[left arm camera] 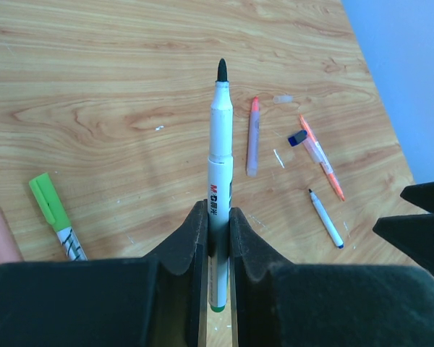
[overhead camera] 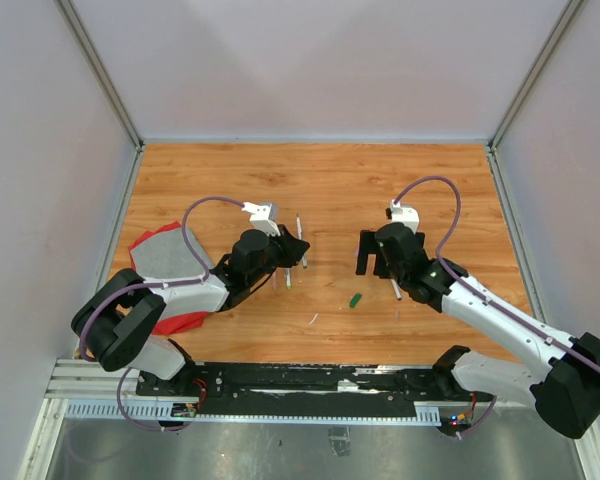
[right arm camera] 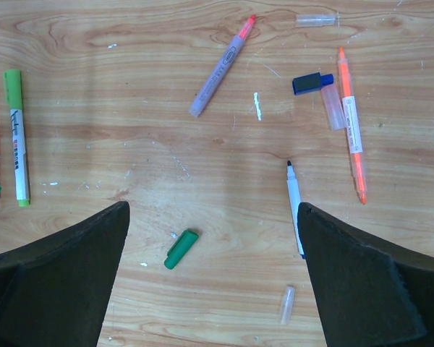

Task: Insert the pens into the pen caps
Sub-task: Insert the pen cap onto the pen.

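Black fingers of left gripper (left arm camera: 217,210) pinch tight on a white pen (left arm camera: 219,144), low on its barrel, w/ no cap on the tip. Pen is thin, round & smooth, w/ a dark felt tip & a green back end. It's held up over the wood tabletop (left arm camera: 94,87), near the mid.

Right gripper (right arm camera: 213,210) hangs spread wide, grasping nothing. It's well above and off to one side of a small green cap (right arm camera: 181,249), which lies flat near the mid of the tabletop, a bit toward the near edge. Cap is a short, shiny plastic tube.

Step in hand, I think: fetch the cap for the held pen. Next, right arm prob needs to go down, turn to match the cap's slant, pinch it, then line its open end up w/ the pen tip.

An orange pen (right arm camera: 351,130) & a dark blue cap (right arm camera: 311,82) lie loose close by.
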Tool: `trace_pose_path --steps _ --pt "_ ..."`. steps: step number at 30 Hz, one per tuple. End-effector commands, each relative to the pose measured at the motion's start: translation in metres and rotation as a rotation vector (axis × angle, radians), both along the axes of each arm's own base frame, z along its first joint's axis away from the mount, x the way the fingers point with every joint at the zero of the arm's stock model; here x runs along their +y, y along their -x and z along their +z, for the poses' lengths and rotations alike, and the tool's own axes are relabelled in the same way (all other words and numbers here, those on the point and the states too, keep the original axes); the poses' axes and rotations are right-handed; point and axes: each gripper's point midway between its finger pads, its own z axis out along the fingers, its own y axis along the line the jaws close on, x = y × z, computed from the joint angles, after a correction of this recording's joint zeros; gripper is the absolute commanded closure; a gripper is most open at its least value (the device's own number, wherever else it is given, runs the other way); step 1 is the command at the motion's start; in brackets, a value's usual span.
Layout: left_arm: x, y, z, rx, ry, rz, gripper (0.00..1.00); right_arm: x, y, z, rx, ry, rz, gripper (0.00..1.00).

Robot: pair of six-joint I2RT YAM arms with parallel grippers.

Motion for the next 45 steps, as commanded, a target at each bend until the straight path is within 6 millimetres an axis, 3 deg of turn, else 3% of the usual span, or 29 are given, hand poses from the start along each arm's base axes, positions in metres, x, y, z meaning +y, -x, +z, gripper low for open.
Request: trace_pose_path --steps 1,8,14,21,25,32,37,42,45 --pt "0.0 -0.004 0.004 -0.016 0.005 0.001 0.99 -0.009 0.0 -0.001 0.011 0.027 -0.035 0.02" --pt "-0.002 -0.002 0.005 -0.022 0.008 -0.012 0.99 0.004 0.005 -0.005 0.05 -0.005 0.029 0.02" --pt "-0.004 -0.002 0.002 -0.019 0.004 -0.027 1.0 0.011 0.015 -0.015 0.124 -0.098 -0.034 0.01" --pt "-0.007 -0.001 0.001 -0.019 -0.002 -0.044 0.99 0.002 0.039 -0.039 0.286 -0.136 -0.308 0.01" --pt "-0.008 -0.001 0.0 -0.018 -0.002 -0.047 1.0 0.009 0.052 -0.049 0.358 -0.127 -0.382 0.0" --pt "-0.008 -0.001 -0.001 -0.016 -0.003 -0.049 0.99 0.033 0.061 -0.073 0.502 -0.1 -0.378 0.14" --pt "-0.007 -0.001 0.0 -0.018 -0.002 -0.045 0.99 0.042 0.064 -0.091 0.572 -0.084 -0.402 0.37" --pt "-0.007 -0.002 0.001 -0.02 -0.003 -0.042 0.99 0.046 0.058 -0.097 0.573 -0.071 -0.419 0.42" --pt "-0.007 -0.001 0.002 -0.022 -0.001 -0.042 0.99 0.047 0.055 -0.099 0.57 -0.069 -0.431 0.51"
